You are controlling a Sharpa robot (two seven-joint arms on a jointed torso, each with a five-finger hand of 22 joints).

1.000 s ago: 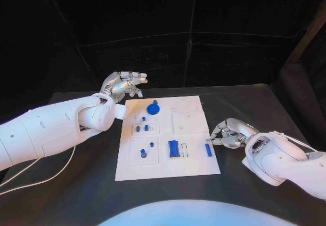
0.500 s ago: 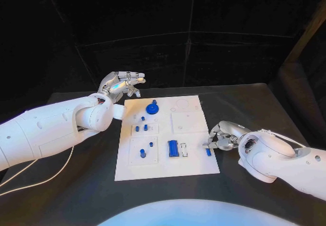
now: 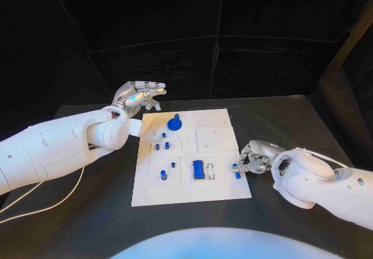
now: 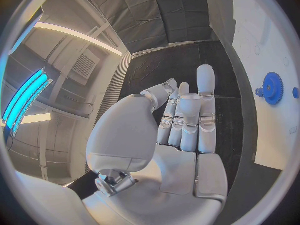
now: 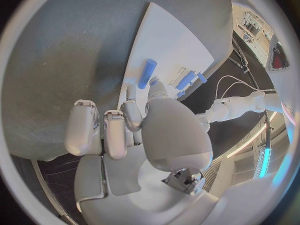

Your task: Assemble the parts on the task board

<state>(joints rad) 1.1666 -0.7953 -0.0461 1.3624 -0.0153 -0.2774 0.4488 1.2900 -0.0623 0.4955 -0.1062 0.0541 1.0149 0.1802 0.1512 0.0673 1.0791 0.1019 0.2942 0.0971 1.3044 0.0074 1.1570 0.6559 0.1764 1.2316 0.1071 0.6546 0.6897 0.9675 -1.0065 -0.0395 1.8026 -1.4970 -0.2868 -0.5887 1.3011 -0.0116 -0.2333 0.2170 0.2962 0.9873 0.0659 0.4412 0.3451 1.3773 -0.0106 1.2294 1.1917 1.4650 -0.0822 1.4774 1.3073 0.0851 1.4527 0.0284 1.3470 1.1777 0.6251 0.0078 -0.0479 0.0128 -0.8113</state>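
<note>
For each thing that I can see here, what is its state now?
Left hand: raised behind the board's far left corner, fingers apart, holding nothing.
Right hand: at the board's right edge, fingertips beside the blue bar, holding nothing yet.
Blue bar: lying flat near the board's right edge.
Blue gear: sitting on the board's far part.
Blue block: lying in its recess.
Task board: flat on the table.

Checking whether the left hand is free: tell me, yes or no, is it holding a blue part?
No. In the left wrist view the left hand is open and empty, fingers partly curled, with the blue gear lying apart on the task board.
</note>
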